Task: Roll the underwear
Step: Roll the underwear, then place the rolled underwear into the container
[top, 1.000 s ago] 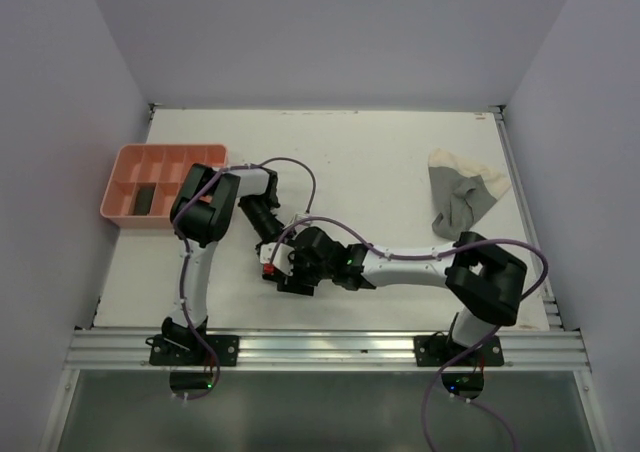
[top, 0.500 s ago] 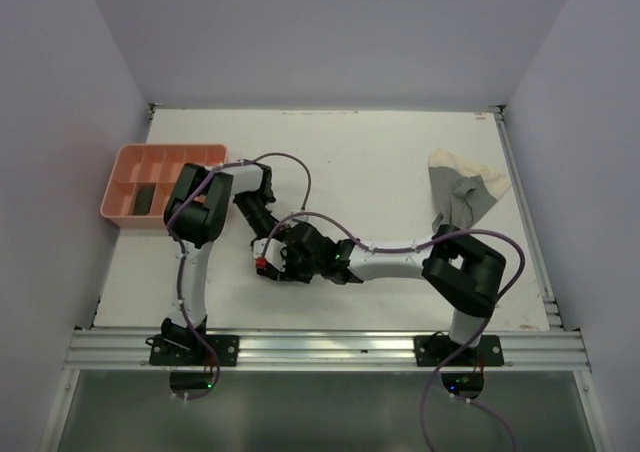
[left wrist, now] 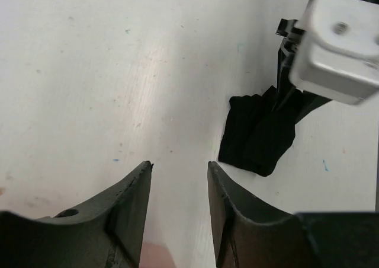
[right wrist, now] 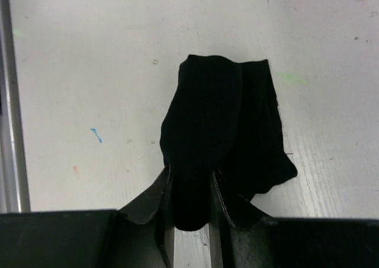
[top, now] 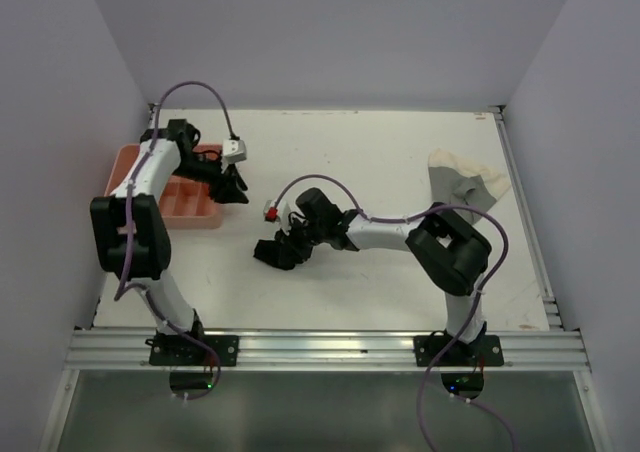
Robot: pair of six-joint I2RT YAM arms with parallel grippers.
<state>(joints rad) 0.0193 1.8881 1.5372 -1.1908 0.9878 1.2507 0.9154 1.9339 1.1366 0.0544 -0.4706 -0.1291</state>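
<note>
A black underwear (right wrist: 204, 114), partly rolled, lies on the white table left of centre (top: 268, 255). My right gripper (right wrist: 188, 182) is shut on the near end of its roll, and it shows low over the table in the top view (top: 287, 245). The black piece also shows in the left wrist view (left wrist: 257, 134). My left gripper (left wrist: 179, 164) is open and empty. It hovers at the right edge of the pink tray (top: 192, 210), up and left of the black piece (top: 234, 186). A cream and grey underwear (top: 462, 194) lies crumpled at the far right.
The pink compartment tray stands at the table's left edge, partly covered by my left arm. My right arm's wrist camera housing (left wrist: 343, 42) sits just beyond the black piece. A metal rail (top: 320, 347) runs along the near edge.
My left arm has swung away from the centre, up and left to the pink tray. My right gripper has shifted slightly left and away, and now holds the black underwear.
</note>
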